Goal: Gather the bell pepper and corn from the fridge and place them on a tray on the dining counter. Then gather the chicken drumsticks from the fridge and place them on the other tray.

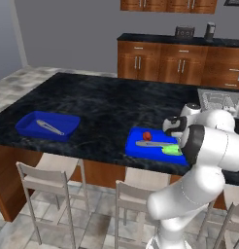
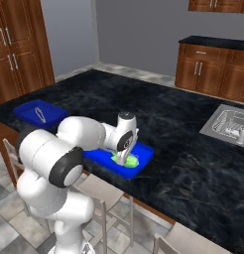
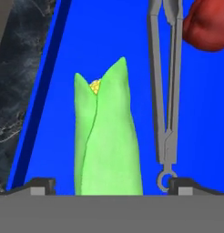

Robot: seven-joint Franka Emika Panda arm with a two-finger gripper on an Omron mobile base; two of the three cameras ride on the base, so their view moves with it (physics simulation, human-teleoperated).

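The table [image 1: 92, 102] is a large island with a black marbled stone top on a reddish-brown wood base. It stands in a kitchen with a grey wall and a pale tiled floor. Behind it, along the wall, there are brown wood cabinets [image 1: 160, 63] under a dark top, with more cabinets above them. A metal sink [image 2: 228, 124] is set in the stone at the far right side. Pale chairs [image 1: 51, 182] stand at the near edge of the table, their seats pushed under the top.

Two blue trays lie on the table, well apart. The left tray [image 1: 47, 125] holds only a thin silver utensil [image 1: 49, 127]. The right tray [image 1: 141, 147] lies near the front edge, just before the white arm. In it I see the red pepper [image 1: 147, 135] at the far side, a second silver utensil [image 1: 153, 144] in the middle, and the corn [image 1: 172, 150] in its green husk at the near right corner. In the hand view the corn [image 3: 107, 141] lies flat on the blue bottom, a little yellow showing at its tip, and the utensil [image 3: 165, 91] lies beside it without touching. The pepper [image 3: 207, 27] is beyond the utensil.

The gripper [image 2: 125, 158] hangs straight over the corn, and the arm hides part of this tray from both sides. The jaws stand wide apart, one on each side of the corn, released and not gripping it.
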